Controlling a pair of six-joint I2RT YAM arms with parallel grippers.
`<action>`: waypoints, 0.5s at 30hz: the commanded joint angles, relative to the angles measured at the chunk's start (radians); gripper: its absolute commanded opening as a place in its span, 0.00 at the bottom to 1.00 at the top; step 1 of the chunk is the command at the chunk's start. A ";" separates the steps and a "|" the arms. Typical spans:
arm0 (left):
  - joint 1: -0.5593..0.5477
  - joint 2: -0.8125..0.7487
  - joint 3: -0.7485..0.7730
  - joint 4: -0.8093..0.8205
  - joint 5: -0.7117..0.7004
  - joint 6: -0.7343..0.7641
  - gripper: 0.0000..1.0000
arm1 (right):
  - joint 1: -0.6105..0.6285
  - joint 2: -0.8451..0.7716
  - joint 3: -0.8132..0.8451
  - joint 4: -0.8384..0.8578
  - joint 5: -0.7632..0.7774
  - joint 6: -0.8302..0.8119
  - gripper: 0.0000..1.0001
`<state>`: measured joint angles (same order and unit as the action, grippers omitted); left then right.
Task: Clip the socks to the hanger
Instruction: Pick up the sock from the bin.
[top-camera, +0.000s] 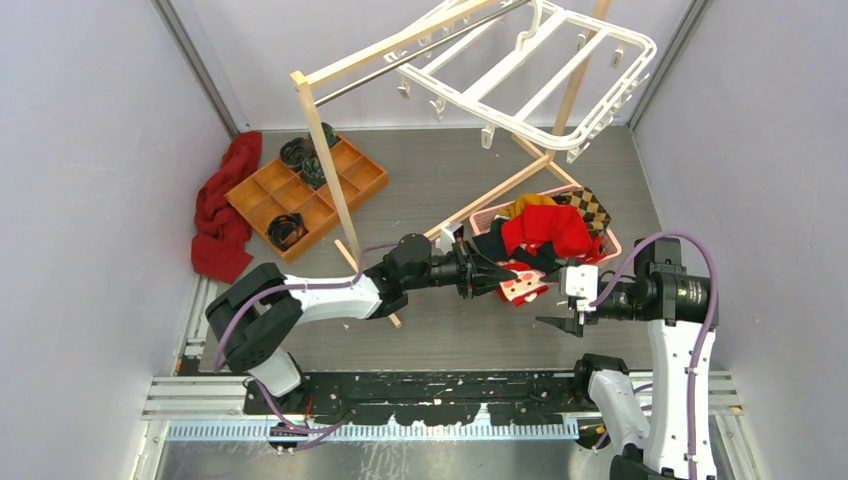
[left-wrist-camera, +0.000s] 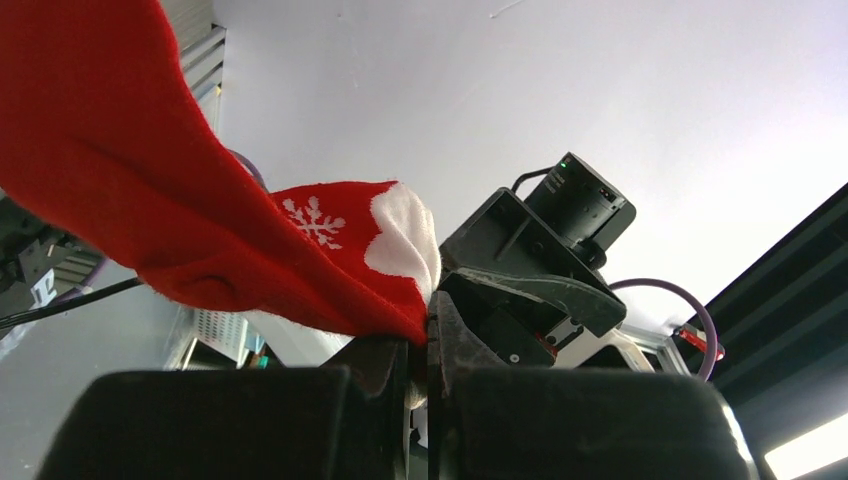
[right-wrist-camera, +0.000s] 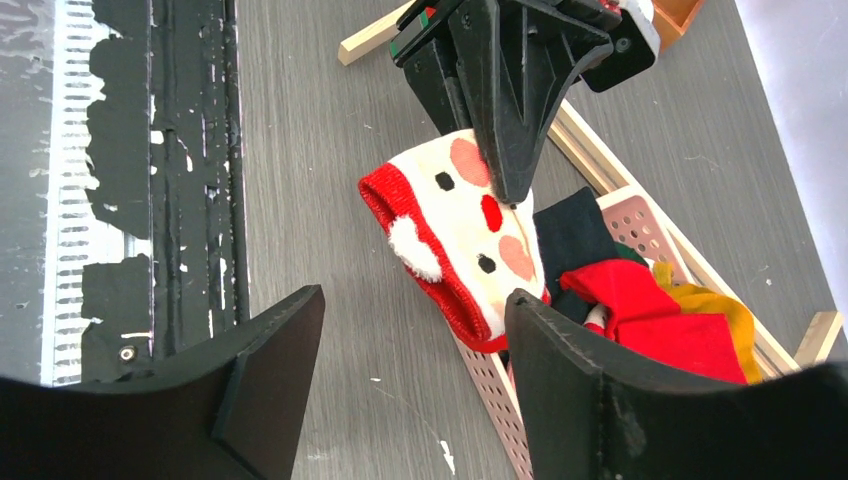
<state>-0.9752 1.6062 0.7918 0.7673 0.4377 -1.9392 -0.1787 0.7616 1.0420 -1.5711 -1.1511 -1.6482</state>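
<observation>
My left gripper (top-camera: 497, 275) is shut on the edge of a red sock (top-camera: 522, 288) with a white patterned face and holds it just above the near-left corner of the pink basket. In the left wrist view the sock (left-wrist-camera: 300, 250) drapes left from the closed jaws, showing a snowflake. From the right wrist, the sock (right-wrist-camera: 470, 230) hangs under the left gripper (right-wrist-camera: 510, 190). My right gripper (right-wrist-camera: 415, 330) stands open, empty, short of the sock, and it (top-camera: 562, 322) sits right of and nearer than the sock. The white hanger (top-camera: 530, 70) hangs at the back.
The pink perforated basket (top-camera: 480, 215) holds more red, mustard and checkered fabric. A light wooden rack (top-camera: 330, 170) stands mid-table with its foot by the left arm. An orange divided tray (top-camera: 340, 185) and a dark red cloth (top-camera: 222, 215) lie at the left.
</observation>
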 joint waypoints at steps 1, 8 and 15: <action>-0.011 -0.005 0.042 0.064 0.015 -0.014 0.00 | 0.004 0.015 -0.005 -0.040 -0.007 -0.031 0.69; -0.024 0.017 0.050 0.090 0.011 -0.022 0.00 | 0.008 0.016 -0.005 -0.020 -0.030 -0.031 0.47; -0.036 0.039 0.061 0.122 0.015 -0.034 0.00 | 0.009 0.008 -0.010 0.017 -0.016 -0.001 0.23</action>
<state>-1.0027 1.6356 0.8101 0.7994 0.4381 -1.9587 -0.1757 0.7765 1.0370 -1.5711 -1.1496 -1.6573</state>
